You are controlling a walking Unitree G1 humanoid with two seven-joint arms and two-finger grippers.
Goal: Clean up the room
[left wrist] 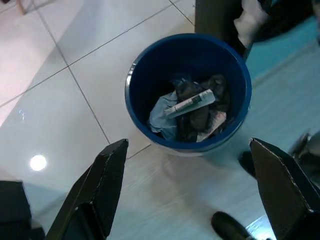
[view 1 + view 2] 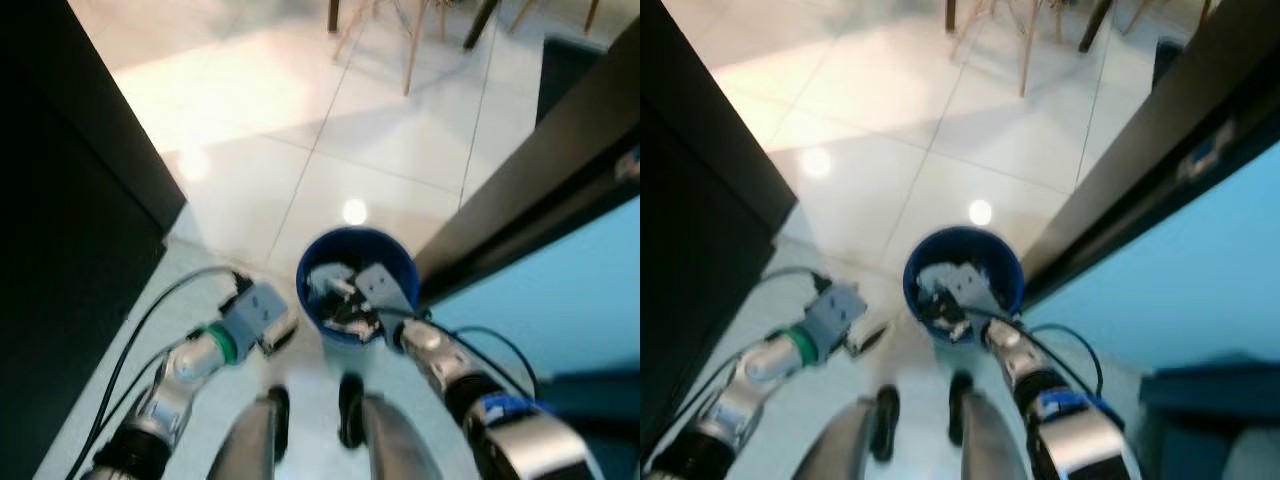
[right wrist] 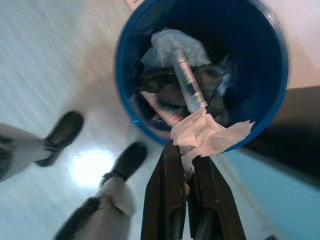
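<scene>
A pale tiled floor [image 2: 250, 130] is seen ahead, with a dark cabinet side [image 2: 60, 200] on the left and a dark door frame [image 2: 540, 170] on the right. A blue bin [image 1: 187, 92] stands on the floor at the foot of the door frame, just in front of the robot's feet [image 2: 310, 410]. Crumpled papers, dark scraps and a white tube [image 1: 190, 103] are held inside it. The right pincer [image 3: 186, 161] is closed on a crumpled white tissue [image 3: 205, 135], held over the near rim of the bin. The left pincer [image 1: 187, 192] is spread wide and empty, poised beside the bin.
</scene>
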